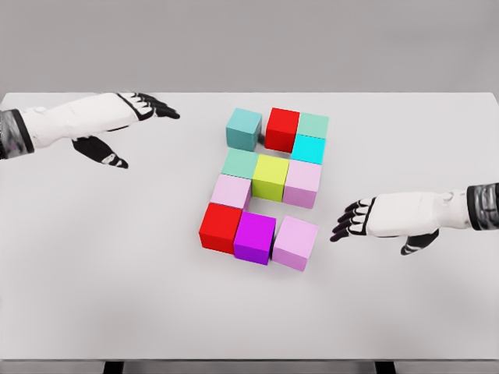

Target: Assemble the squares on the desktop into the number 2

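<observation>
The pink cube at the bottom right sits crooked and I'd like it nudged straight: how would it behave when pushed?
The pink cube looks rigid and flat-faced, so it would probably slide, not roll. It touches the magenta cube, which might shift too. An off-centre push would likely rotate it.

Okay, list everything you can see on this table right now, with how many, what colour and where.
Teal cubes: three; top row left, top row right, middle row left.
Red cubes: two; top row middle, bottom row left.
Cyan cube: one, under the top right cube.
Yellow-green cube: one, middle row centre.
Pink cubes: three; middle row right, left below the middle row, bottom row right.
Purple cube: one, bottom row middle.
Table: one, white.
Left hand: open, upper left.
Right hand: open, right of the bottom row.
</observation>
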Action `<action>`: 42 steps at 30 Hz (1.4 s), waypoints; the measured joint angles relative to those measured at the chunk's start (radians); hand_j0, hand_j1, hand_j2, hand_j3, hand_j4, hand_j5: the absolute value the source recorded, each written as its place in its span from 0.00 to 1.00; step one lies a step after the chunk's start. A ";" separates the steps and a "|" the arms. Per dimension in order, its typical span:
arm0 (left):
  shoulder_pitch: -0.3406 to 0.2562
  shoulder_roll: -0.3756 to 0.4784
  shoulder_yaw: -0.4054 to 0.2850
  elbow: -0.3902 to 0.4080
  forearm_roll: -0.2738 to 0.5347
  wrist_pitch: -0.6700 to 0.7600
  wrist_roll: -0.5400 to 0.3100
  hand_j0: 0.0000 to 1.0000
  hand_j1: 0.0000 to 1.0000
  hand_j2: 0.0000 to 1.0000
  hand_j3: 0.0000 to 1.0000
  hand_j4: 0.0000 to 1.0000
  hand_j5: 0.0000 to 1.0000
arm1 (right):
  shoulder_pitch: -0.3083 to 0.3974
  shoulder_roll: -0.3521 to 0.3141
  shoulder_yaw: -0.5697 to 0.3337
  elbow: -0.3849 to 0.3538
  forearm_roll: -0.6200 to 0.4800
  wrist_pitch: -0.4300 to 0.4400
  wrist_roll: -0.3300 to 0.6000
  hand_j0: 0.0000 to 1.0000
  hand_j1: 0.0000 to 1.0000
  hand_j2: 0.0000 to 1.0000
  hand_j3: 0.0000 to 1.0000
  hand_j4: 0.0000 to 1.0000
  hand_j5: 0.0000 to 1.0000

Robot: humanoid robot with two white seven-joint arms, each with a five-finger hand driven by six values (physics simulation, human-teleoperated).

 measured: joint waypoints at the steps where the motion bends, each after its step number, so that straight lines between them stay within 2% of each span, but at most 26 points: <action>1: 0.000 -0.029 -0.002 0.031 0.005 0.002 -0.013 1.00 1.00 1.00 1.00 1.00 1.00 | 0.000 0.000 0.000 0.000 0.000 0.000 0.000 1.00 1.00 1.00 1.00 1.00 1.00; 5: -0.003 -0.181 -0.004 0.182 0.019 0.087 -0.037 1.00 1.00 1.00 1.00 1.00 1.00 | 0.000 0.001 0.003 -0.001 0.000 0.000 0.000 1.00 1.00 1.00 1.00 1.00 1.00; 9: 0.003 -0.266 -0.006 0.243 0.034 0.188 -0.045 1.00 1.00 1.00 1.00 1.00 1.00 | 0.003 0.004 0.017 -0.005 0.002 0.000 0.000 1.00 1.00 1.00 1.00 1.00 1.00; 11: -0.002 -0.278 -0.006 0.251 0.070 0.206 -0.071 1.00 1.00 1.00 1.00 1.00 1.00 | 0.003 0.007 0.024 -0.008 0.003 0.000 0.000 1.00 1.00 1.00 1.00 1.00 1.00; 16: -0.012 -0.284 -0.006 0.248 0.185 0.228 -0.242 1.00 1.00 1.00 1.00 1.00 1.00 | 0.003 0.016 0.031 -0.015 0.004 0.000 0.000 1.00 1.00 1.00 1.00 1.00 1.00; 19: -0.023 -0.285 -0.005 0.246 0.236 0.270 -0.287 1.00 1.00 1.00 1.00 1.00 1.00 | 0.002 0.026 0.032 -0.017 0.004 0.000 0.000 1.00 1.00 1.00 1.00 1.00 1.00; 27: -0.026 -0.298 -0.006 0.248 0.257 0.335 -0.312 1.00 1.00 1.00 1.00 1.00 1.00 | -0.002 0.039 0.032 -0.020 0.005 0.000 0.000 1.00 1.00 1.00 1.00 1.00 1.00; 39: -0.026 -0.369 -0.006 0.259 0.243 0.363 -0.339 1.00 1.00 1.00 1.00 1.00 1.00 | -0.005 0.042 0.032 -0.036 0.005 0.000 0.000 1.00 1.00 1.00 1.00 1.00 1.00; 42: -0.029 -0.389 -0.006 0.285 0.238 0.368 -0.340 1.00 1.00 1.00 1.00 1.00 1.00 | -0.005 0.044 0.032 -0.040 0.005 0.000 0.000 1.00 1.00 1.00 1.00 1.00 1.00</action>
